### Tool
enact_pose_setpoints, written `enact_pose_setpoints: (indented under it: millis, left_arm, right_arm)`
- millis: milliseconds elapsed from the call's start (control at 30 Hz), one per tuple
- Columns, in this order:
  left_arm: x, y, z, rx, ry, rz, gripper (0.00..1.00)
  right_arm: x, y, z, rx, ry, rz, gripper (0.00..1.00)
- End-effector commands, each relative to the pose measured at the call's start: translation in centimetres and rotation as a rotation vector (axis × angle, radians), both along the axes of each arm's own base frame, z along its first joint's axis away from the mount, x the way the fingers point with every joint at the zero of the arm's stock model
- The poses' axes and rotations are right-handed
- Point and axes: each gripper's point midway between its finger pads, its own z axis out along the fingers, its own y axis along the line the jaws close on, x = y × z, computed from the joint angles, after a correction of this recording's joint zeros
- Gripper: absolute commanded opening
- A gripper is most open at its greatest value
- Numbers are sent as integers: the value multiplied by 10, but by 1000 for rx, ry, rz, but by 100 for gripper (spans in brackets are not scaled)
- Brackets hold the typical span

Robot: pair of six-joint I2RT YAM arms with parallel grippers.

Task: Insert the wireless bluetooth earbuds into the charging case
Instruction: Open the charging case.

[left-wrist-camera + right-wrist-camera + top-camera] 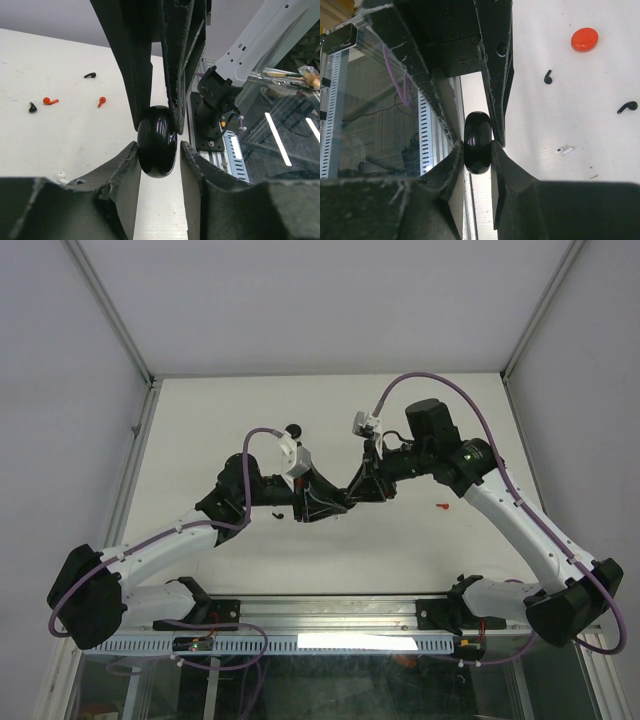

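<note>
A glossy black charging case [478, 142] is clamped edge-on in my right gripper [478, 150] above the table's middle [335, 502]. My left gripper [158, 150] meets it from the other side. One of its fingers touches the case [157, 147], and a thin gap shows at the other. Earbuds lie loose on the table: four black [90, 75] [32, 107], two red [50, 101] [101, 101] and one white [61, 176]. The right wrist view shows two black earbuds [548, 77] [627, 106] and a white one [565, 149].
A red round disc [584, 39] lies on the table past the black earbuds. A black round disc [295, 427] sits behind the left wrist. A red earbud [441, 506] lies right of the grippers. The metal rail [330, 640] runs along the near edge.
</note>
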Motion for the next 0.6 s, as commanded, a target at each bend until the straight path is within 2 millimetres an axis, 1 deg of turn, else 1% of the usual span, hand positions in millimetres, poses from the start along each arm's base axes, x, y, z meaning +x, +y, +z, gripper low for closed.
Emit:
enact_pose_setpoints:
  millis: [0, 100, 167, 200, 333, 400, 500, 567]
  left_arm:
    - [-1, -1, 26, -45, -33, -34, 33]
    - [0, -1, 24, -36, -24, -25, 24]
    - [2, 0, 23, -29, -15, -16, 22]
    - [2, 0, 22, -27, -13, -15, 19]
    - [2, 1, 21, -23, -18, -17, 1]
    - [-1, 3, 22, -25, -48, -22, 0]
    - [-5, 8, 24, -36, -104, -21, 0]
    - [-9, 12, 29, -48, -148, -23, 0]
  right_arm:
    - [-2, 5, 20, 49, -65, 42, 0]
    - [-2, 5, 20, 49, -72, 37, 0]
    - [-2, 4, 21, 50, -77, 37, 0]
    - [-1, 4, 21, 52, -82, 34, 0]
    - [-1, 4, 22, 56, -93, 27, 0]
    - [2, 4, 22, 56, -101, 13, 5]
    - [8, 2, 21, 49, -124, -31, 20]
    - [13, 1, 22, 47, -146, -63, 25]
